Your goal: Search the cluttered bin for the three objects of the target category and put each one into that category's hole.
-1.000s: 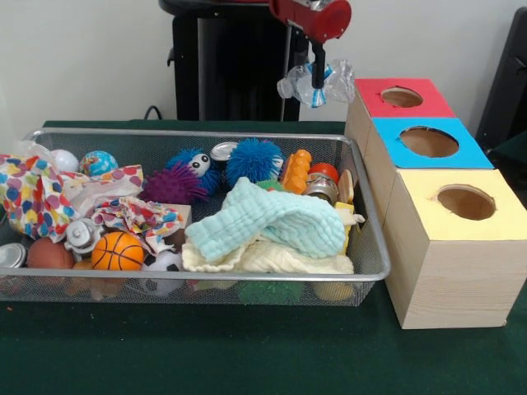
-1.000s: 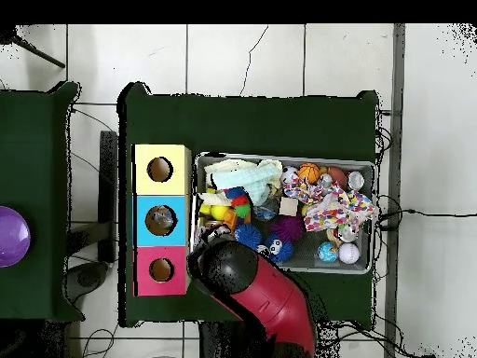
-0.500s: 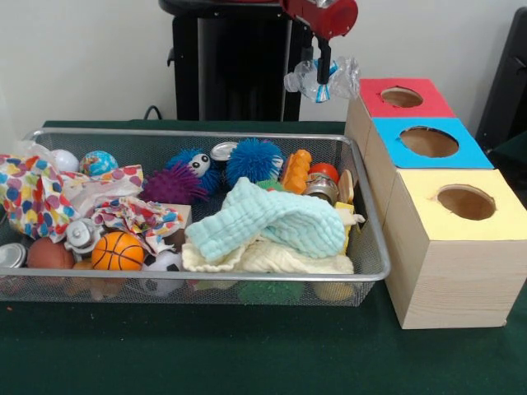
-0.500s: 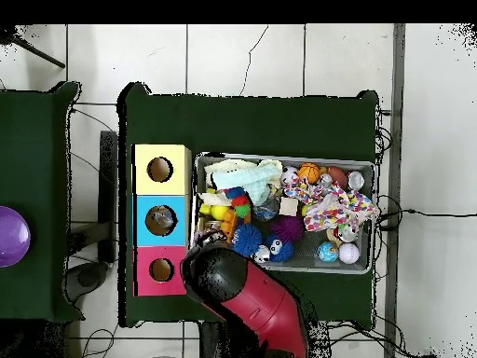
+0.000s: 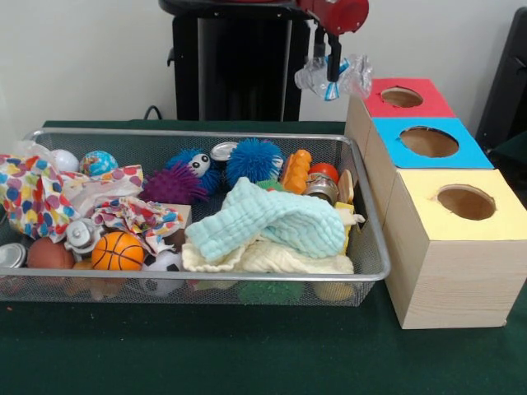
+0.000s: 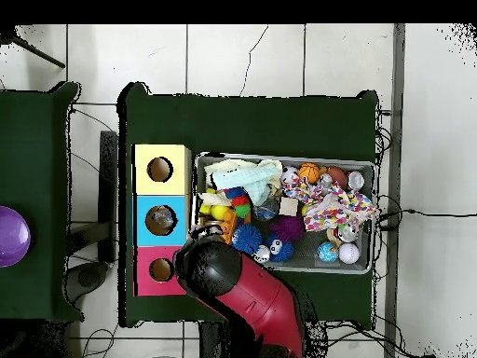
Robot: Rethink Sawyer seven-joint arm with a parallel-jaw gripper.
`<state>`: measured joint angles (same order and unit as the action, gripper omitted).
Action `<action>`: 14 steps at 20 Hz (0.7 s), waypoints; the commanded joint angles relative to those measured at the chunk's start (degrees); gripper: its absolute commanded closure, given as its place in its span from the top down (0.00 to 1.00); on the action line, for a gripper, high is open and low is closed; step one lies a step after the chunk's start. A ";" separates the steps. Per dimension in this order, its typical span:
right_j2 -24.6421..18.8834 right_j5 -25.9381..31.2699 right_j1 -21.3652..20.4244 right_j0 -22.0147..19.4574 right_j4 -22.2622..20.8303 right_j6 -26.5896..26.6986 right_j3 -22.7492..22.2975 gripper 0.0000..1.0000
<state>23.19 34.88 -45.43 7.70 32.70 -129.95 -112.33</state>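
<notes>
Nearest stands the yellow box [image 5: 451, 247], and beside it the wire bin [image 5: 372, 239] on the green tabletop [image 5: 247, 354], full of cloths, balls and fuzzy toys. Behind the yellow box comes the blue box [image 5: 428, 141], then the red box [image 5: 402, 97] farthest. Just beside the red box, above the bin's far corner, the tool [image 5: 333, 67] hangs clamped on a crushed clear plastic bottle [image 5: 333, 78], held near its middle. The bottle looks light, thin and springy, so I think it may slip or twist; a grip on its creased middle seems safest. It must still reach a hole.
</notes>
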 commanded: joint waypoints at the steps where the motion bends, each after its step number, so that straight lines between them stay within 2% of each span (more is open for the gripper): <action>1: -1.48 9.34 3.40 0.86 1.77 -21.57 8.15 0.00; 14: -1.39 5.81 8.84 4.91 3.50 -29.52 11.12 0.00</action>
<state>23.77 37.87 -40.95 11.69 34.03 -140.12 -104.57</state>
